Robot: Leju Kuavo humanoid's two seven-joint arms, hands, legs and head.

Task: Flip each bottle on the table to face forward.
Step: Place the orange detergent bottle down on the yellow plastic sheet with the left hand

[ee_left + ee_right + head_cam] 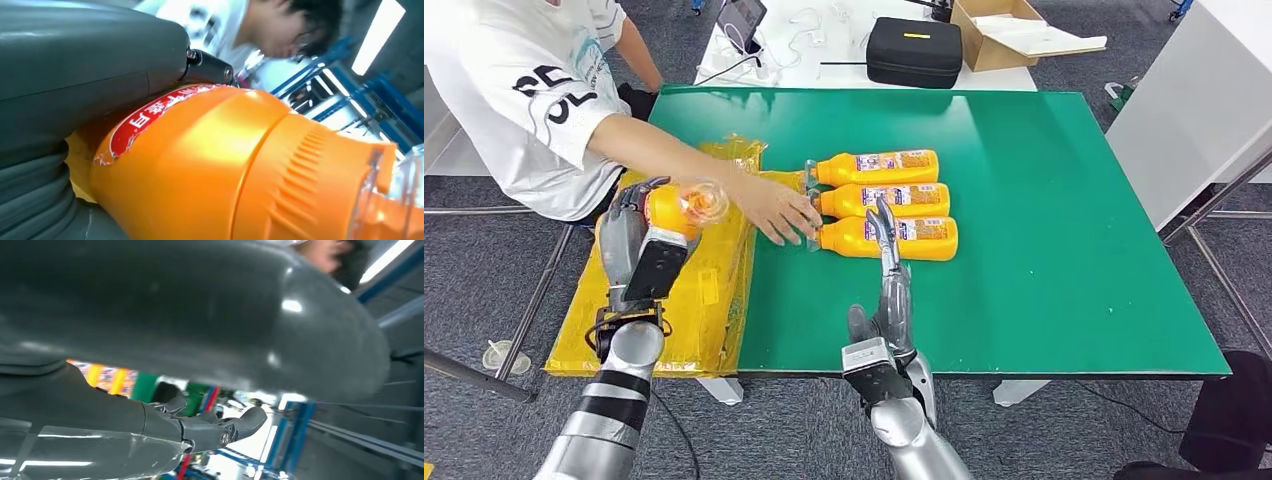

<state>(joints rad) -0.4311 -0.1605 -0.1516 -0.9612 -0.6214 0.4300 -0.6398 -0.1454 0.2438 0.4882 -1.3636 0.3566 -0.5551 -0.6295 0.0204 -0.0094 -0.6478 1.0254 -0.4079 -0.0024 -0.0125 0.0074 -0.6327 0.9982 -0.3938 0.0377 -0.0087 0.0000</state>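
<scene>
Head view: a green tabletop (pixel 1044 300) carries three orange bottles lying on their sides in a row, caps pointing toward the robot's left, labels facing up. The far bottle (pixel 876 167), the middle bottle (pixel 886 200) and the near bottle (pixel 904 239) lie just beside one another, sides touching or nearly so. A person in a white printed T-shirt (pixel 519 95) leans in from the left; the person's hand (pixel 774 208) is at the cap ends of the middle and near bottles.

The left robot hand (pixel 636 232) is raised over a stack of yellow plastic packaging (pixel 709 300) at the tabletop's left edge and grips a fourth orange bottle (pixel 676 208), clear cap toward the person's forearm. In the left wrist view this held bottle (pixel 210 170) lies against the grey cover, with a red-bordered label near the thumb and a ribbed orange shoulder below its clear cap.

The right robot hand (pixel 886 270) reaches over the near edge of the tabletop with its fingers (pixel 884 225) extended straight and holding nothing; the fingertips overlap the near bottle, though actual contact cannot be confirmed. The right wrist view shows dark fingers (pixel 220 430) stretched out, apart from the thumb.

Beyond the green surface, a white table holds a black zip case (pixel 914 50), an open cardboard box (pixel 1004 35) and a tablet (pixel 742 22) with cables.
</scene>
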